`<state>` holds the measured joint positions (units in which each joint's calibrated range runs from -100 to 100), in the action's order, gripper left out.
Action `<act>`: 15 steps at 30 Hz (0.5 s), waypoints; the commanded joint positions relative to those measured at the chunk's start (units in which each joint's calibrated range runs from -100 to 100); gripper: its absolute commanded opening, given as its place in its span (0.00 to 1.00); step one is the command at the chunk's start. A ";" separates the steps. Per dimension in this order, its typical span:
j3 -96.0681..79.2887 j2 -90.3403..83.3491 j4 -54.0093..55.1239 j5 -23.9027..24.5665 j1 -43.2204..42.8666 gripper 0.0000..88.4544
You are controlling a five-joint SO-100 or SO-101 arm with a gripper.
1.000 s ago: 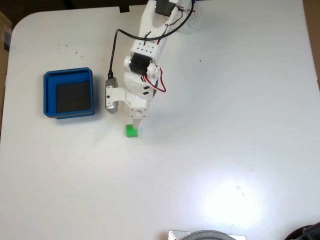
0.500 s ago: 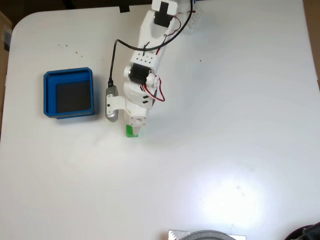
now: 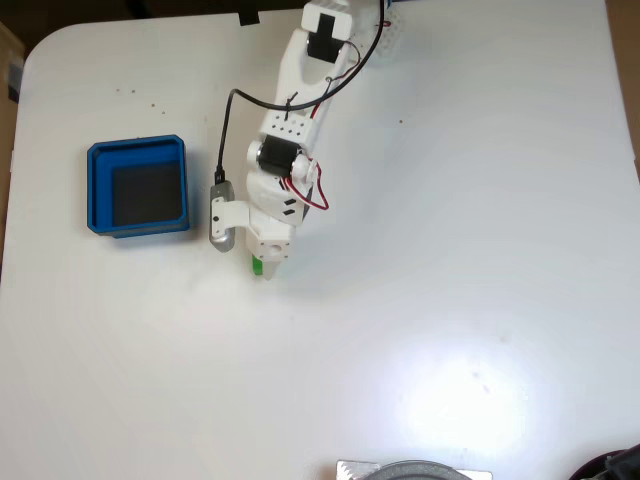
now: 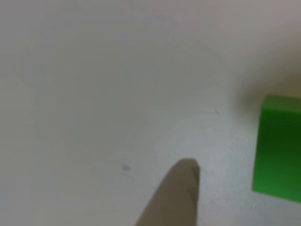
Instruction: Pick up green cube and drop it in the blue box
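Note:
The green cube [image 3: 257, 266] lies on the white table, and in the fixed view the arm's white head covers all but a thin green sliver of it. My gripper [image 3: 265, 264] points down right over the cube. In the other view, taken close to the table, the cube [image 4: 280, 149] stands at the right edge, and one grey fingertip [image 4: 181, 186] rises from the bottom, a clear gap left of the cube and not touching it. The blue box [image 3: 137, 147], with its dark floor, sits well to the left of the arm.
The white arm [image 3: 290, 110] reaches down from the table's top edge, trailing a black cable. A grey camera module [image 3: 220, 222] sticks out to the left of the wrist. A grey round object [image 3: 415, 470] shows at the bottom edge.
The arm has lowered and moved forward over the green cube, which was fully visible one second ago and is now mostly covered. The blue box has not moved.

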<state>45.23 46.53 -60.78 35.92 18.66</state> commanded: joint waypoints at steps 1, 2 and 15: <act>3.60 0.29 4.07 0.15 0.04 0.39; 3.60 0.29 4.07 0.15 0.19 0.39; 2.88 0.62 3.83 0.15 0.50 0.39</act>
<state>45.23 47.87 -57.88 35.92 18.66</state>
